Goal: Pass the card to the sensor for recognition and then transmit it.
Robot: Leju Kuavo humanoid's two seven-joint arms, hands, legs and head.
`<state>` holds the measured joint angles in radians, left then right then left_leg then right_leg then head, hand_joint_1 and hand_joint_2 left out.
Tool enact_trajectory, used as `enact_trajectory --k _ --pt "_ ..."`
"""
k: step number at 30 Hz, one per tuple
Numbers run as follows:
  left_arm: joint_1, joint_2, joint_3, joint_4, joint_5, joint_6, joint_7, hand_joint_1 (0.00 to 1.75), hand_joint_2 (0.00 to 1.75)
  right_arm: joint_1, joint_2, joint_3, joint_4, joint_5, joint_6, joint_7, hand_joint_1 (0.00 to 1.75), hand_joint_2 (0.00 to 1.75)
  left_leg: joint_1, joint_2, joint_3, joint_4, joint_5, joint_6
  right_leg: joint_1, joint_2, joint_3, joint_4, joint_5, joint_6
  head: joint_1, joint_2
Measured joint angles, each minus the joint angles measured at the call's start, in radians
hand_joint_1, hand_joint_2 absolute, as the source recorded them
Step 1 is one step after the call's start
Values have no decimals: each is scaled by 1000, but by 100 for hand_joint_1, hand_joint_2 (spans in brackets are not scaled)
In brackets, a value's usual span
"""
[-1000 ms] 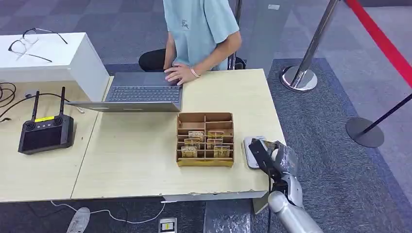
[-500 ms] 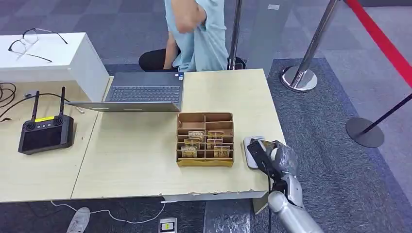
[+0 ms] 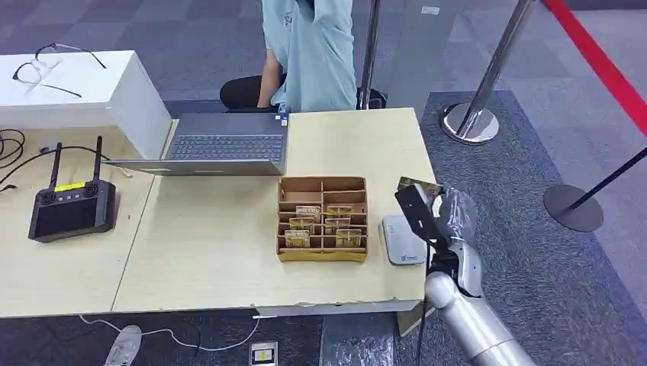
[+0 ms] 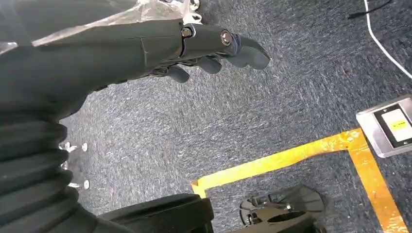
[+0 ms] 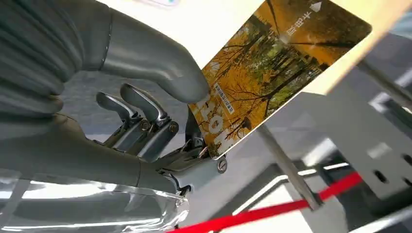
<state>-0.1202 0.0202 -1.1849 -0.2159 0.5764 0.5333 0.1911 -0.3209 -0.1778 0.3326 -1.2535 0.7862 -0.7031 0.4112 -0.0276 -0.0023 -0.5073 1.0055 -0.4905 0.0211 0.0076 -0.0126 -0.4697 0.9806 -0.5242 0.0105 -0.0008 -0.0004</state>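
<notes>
My right hand point(image 3: 446, 217) at lower right of the head view pinches the card point(image 5: 265, 68) by one short end between thumb and fingers point(image 5: 145, 104), raised above the white sensor point(image 3: 402, 239) on the surface point(image 3: 214, 244). I judge the card thin, light, stiff, slick; edge grip could slip. Left hand point(image 4: 194, 43) hangs over carpet, fingers loosely curled, holding nothing. Cardboard tray point(image 3: 322, 219) just left of the sensor; person point(image 3: 309, 46) at top.
</notes>
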Motion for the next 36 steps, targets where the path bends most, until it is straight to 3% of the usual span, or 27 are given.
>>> enact_trajectory --k 6,26,36 --pt "0 0 0 0 3 6 -7 0 175 -25 1 14 -63 11 1 -27 175 175 0 0 0 0 0 0 0 0 0 0 0 0 0 0" --pt "-1 -5 0 0 3 31 -45 0 175 -234 1 166 -75 -26 9 14 175 175 0 0 -3 0 0 0 0 0 -3 0 0 0 0 0" --pt "0 -8 0 0 6 -1 1 0 175 -269 -13 206 -45 -60 7 15 175 175 0 0 -4 0 0 0 0 0 -3 0 0 0 0 0"
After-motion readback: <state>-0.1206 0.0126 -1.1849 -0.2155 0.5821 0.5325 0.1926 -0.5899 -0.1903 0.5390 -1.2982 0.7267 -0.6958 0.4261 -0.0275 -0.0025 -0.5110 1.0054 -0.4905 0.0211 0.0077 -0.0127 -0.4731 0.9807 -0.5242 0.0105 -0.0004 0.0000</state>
